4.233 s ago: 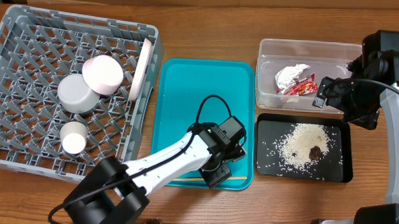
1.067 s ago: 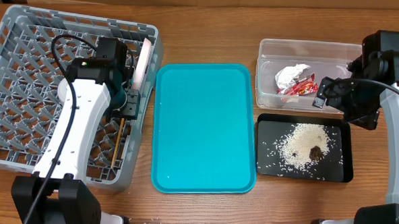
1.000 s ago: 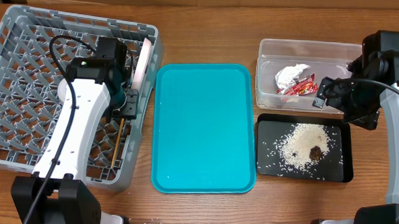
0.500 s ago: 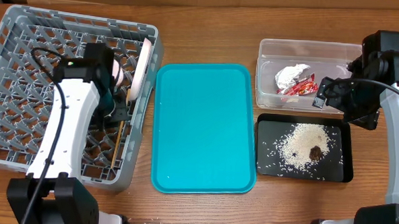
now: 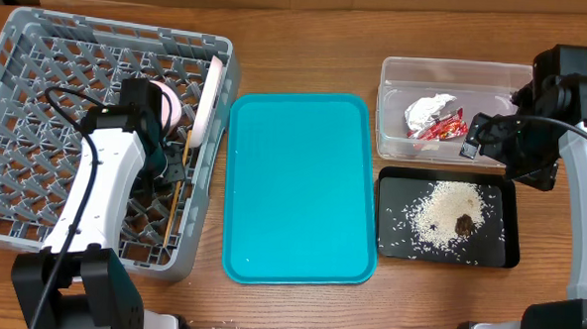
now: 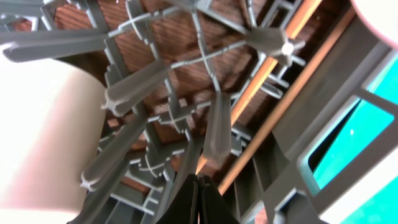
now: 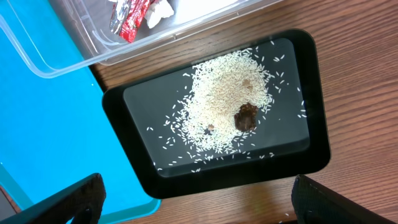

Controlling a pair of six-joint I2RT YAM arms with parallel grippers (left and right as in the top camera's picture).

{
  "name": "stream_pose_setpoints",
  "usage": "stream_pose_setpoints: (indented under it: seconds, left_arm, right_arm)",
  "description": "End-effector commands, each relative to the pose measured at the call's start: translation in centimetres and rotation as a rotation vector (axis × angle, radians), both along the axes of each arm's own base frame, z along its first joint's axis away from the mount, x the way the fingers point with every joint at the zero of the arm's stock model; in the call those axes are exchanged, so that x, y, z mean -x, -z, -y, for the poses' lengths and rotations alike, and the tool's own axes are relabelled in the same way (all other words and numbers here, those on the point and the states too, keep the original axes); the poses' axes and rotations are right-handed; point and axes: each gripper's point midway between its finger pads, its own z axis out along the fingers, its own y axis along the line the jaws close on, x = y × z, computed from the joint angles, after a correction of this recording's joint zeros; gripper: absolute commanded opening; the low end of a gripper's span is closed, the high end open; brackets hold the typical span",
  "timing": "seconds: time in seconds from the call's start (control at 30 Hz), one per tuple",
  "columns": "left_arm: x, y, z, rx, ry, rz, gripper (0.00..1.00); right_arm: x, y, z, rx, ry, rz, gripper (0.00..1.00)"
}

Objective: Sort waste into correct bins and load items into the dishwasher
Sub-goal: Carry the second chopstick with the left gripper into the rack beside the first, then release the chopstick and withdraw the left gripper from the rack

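Note:
The grey dishwasher rack [image 5: 41,34] sits at the left. Inside it, two wooden chopsticks [image 5: 177,194] lie along the right wall; in the left wrist view these chopsticks [image 6: 271,70] rest on the lattice. My left gripper [image 5: 167,165] hovers over them, shut and holding nothing, its fingertips [image 6: 198,186] pressed together. A white plate [image 5: 209,96] stands on edge, with the pinkish dish [image 5: 167,104] beside it. A white bowl [image 6: 37,137] fills the left of the wrist view. My right gripper [image 7: 196,186] is open above the black tray [image 7: 311,93] holding rice [image 7: 224,102] and a brown scrap [image 7: 247,116].
The teal tray [image 5: 303,185] lies bare between the rack and the bins. The clear tub [image 5: 394,139] at the back right holds the red-and-silver wrapper [image 5: 433,116]. My left arm covers the middle of the rack.
The chopsticks went from the teal tray's front edge into the rack. In the last second my left gripper closed and the arm drew back left over the rack. The right arm stayed put.

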Motion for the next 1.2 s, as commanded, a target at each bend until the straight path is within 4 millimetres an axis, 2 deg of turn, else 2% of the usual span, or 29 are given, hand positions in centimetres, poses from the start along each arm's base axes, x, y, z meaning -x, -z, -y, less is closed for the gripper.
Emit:
stream_pose_setpoints:
  seconds: [0.0, 0.67, 0.97, 1.07, 1.17]
  left_arm:
    - [0.2, 0.1, -0.4, -0.014, -0.011, 0.013, 0.04]
    - [-2.6, -0.1, -0.4, -0.014, 0.004, 0.127, 0.04]
    - [-2.6, -0.3, -0.4, -0.012, 0.005, 0.129, 0.04]
    - [-2.7, -1.1, -0.3, -0.01, 0.005, 0.13, 0.04]
    - [-3.6, -4.3, 0.3, 0.022, 0.027, 0.209, 0.04]
  right_arm:
    - [-0.2, -0.4, 0.2, 0.007, 0.007, 0.017, 0.97]
    - [-0.2, -0.4, 0.2, 0.006, 0.007, 0.016, 0.97]
    - [-0.2, -0.4, 0.2, 0.007, 0.007, 0.016, 0.97]
    - [-0.2, -0.4, 0.2, 0.006, 0.007, 0.015, 0.97]
    - [-0.3, -0.4, 0.2, 0.007, 0.007, 0.021, 0.98]
